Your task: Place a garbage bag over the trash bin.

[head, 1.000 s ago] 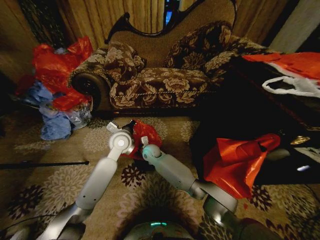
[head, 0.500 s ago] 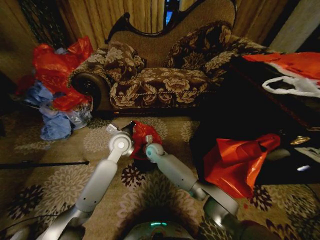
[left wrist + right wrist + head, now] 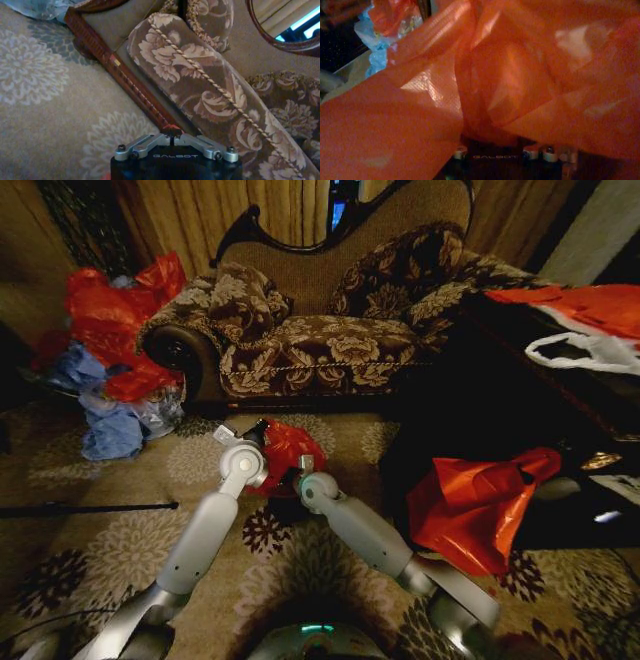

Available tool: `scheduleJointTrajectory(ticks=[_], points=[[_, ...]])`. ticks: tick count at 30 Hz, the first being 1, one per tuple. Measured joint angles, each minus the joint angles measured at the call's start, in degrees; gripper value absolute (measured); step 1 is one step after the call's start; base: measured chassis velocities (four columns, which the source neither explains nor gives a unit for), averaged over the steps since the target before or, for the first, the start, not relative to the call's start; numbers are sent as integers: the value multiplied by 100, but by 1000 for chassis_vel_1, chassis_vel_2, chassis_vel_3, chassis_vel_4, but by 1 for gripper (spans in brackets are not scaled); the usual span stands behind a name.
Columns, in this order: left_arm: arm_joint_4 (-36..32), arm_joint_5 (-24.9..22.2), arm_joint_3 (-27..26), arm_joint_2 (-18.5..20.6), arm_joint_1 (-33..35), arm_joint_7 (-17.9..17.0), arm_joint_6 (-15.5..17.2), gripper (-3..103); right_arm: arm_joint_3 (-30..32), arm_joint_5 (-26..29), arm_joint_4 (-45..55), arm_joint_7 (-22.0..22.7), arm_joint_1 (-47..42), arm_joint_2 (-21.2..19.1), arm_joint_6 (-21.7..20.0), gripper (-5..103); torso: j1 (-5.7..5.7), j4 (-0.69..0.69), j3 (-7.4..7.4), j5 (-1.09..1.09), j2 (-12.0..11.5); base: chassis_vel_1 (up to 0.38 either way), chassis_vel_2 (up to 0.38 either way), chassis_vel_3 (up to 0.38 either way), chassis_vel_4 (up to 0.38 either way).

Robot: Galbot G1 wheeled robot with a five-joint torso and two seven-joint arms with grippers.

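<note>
Nearest to me, my right gripper [image 3: 500, 152] is buried in the thin, crinkly, glossy red plastic garbage bag [image 3: 285, 450]; folds of it drape right over my right wrist, and they run down into the gap where my fingertips should be, so I cannot tell whether those jaws are clamped on it or slack. A little farther out, my left gripper [image 3: 172, 140] has its two metal fingers pressed together, with a small red scrap at their tips that I take for the bag's edge. So the bag sits between my two grippers, touching both, bunched into a lump just beyond them on the flowered carpet [image 3: 90, 510], and my right arm is clearly nearer. The small black trash bin [image 3: 285, 505] I can barely make out: a dark shape under the bag, close by my right wrist. In my judgement the bag has to open downward over that rim. Beyond it all stands the brown floral upholstered sofa [image 3: 320, 340].
</note>
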Motion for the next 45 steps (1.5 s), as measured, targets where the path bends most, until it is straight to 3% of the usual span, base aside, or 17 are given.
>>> scheduleJointTrajectory(ticks=[14,30,38,42,44,45], points=[[156,113,8,80,84,71,11,0,163,-421,1180,124,-412,-524,146,100,0,0,0,0,0,0,0,0,0],[465,367,2,34,41,133,-18,0,470,-920,3004,29,-1129,-1528,223,100,1,0,0,0,0,0,0,0,0],[560,413,64,-1,12,135,-21,0,689,-1094,3280,-316,-1381,-1733,353,100,0,-1,0,-1,0,0,0,0,0],[600,439,81,-16,-11,135,-23,0,717,-678,3268,-738,-1479,-1773,525,100,1,-1,0,-1,0,0,0,0,0],[616,451,84,-32,-30,135,-26,0,752,-315,3158,-1361,-1657,-1807,860,100,0,1,0,0,0,0,0,0,0],[616,451,84,-32,-30,135,-26,0,752,-315,3158,-1361,-1657,-1807,860,100,0,1,0,0,0,0,0,0,0]])
